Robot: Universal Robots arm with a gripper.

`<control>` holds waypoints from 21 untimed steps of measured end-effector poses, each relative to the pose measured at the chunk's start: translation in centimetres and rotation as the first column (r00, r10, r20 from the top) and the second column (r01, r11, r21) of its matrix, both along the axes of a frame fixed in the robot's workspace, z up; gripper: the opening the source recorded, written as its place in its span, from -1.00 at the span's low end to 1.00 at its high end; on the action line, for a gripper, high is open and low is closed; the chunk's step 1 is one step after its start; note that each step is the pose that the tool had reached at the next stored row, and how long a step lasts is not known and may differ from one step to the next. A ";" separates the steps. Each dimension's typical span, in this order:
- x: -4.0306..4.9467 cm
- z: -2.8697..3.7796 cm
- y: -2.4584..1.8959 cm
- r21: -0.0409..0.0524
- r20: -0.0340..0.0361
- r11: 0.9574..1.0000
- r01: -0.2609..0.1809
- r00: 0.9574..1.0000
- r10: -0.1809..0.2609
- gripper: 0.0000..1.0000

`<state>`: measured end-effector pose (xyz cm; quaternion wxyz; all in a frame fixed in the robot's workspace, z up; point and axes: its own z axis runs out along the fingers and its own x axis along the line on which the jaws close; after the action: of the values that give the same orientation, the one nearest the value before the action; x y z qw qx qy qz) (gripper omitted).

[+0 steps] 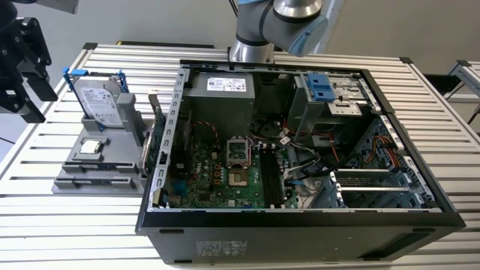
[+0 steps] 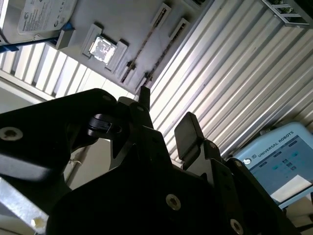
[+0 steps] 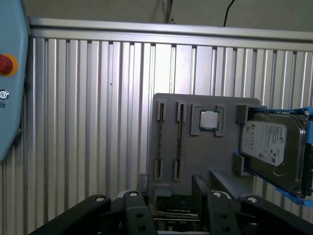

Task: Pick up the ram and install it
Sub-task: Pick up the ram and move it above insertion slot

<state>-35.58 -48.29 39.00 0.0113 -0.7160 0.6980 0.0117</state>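
I am seeing the ram [image 3: 179, 139] sitting on edge in a long slot of the gray tray [image 3: 210, 161]. It is out ahead of the hand [image 3: 171, 185] and well apart from the fingertips, with nothing touching it. The hand is holding its two fingers [image 3: 200, 188] spread with a gap between them, and it is carrying nothing. Just beside the ram, off to one side of the hand's line, the small silver processor [image 3: 209, 119] is resting in a square pocket of the same tray. Farther to that side, the silver hard drive [image 3: 271, 144] is leaning in its blue bracket [image 3: 293, 197]. The tray is lying on the ribbed metal bench [image 3: 88, 122]. In the exterior view I am watching the hand hanging above the bench on the far side of the tray from the open computer case [image 1: 300, 169], so the tray is standing between hand and case. The arm's base [image 1: 251, 50] is rising behind the case, well away from the hand.
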 end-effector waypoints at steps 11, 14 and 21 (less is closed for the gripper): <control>-0.01 -0.35 0.00 -0.001 0.000 1.000 0.000 1.000 0.000 1.00; 0.00 -0.47 0.00 -0.001 0.000 1.000 -0.001 1.000 0.001 1.00; 0.00 -0.77 0.01 -0.003 0.000 1.000 -0.001 1.000 0.001 1.00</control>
<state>-35.58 -48.29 38.23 0.0103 -0.7163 0.6977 0.0107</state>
